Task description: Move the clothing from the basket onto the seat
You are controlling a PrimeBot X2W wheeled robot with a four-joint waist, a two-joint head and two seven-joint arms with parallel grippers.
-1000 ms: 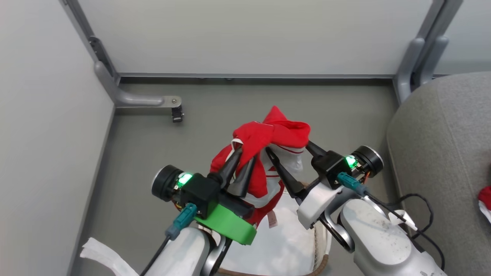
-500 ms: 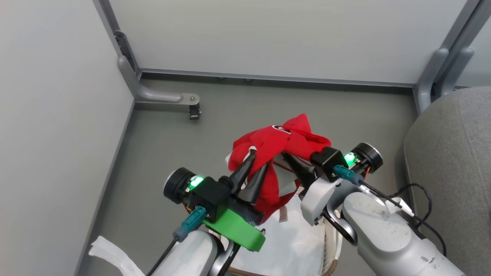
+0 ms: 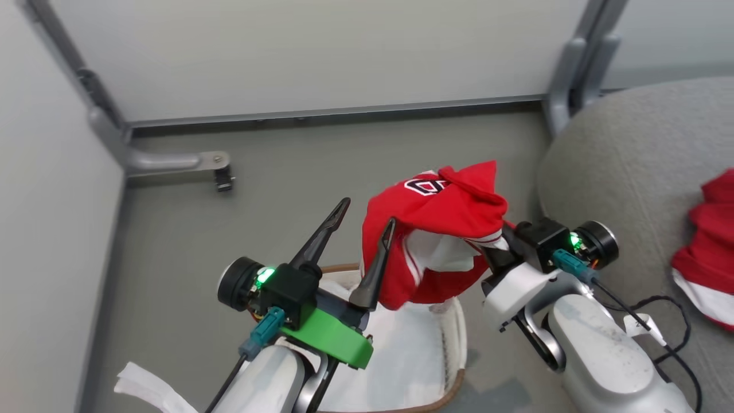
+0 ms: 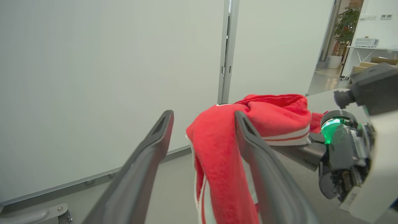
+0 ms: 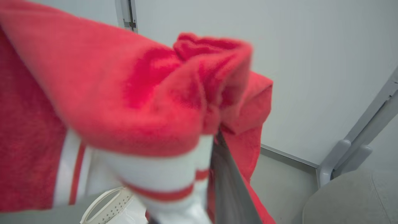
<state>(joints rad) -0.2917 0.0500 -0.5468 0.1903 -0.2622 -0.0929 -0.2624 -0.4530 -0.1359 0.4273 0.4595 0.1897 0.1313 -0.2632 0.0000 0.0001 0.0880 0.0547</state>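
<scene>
Two changes since earlier frame: left gripper [image 3: 368, 211] jaws released, now spread wide; right gripper [image 3: 498, 248] jaws now clenched on red garment [image 3: 436, 229], centre frame, above basket [image 3: 454, 321].

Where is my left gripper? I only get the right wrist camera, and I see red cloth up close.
Observer: The left gripper is beside the red garment, fingers spread wide, gripping nothing.
Operator: Is there writing on it?
Observer: Yes, black-and-white lettering shows on its top fold.
Operator: Any clothes on the seat?
Observer: Yes, a second red garment lies on the seat, towards the right of the head view.
</scene>
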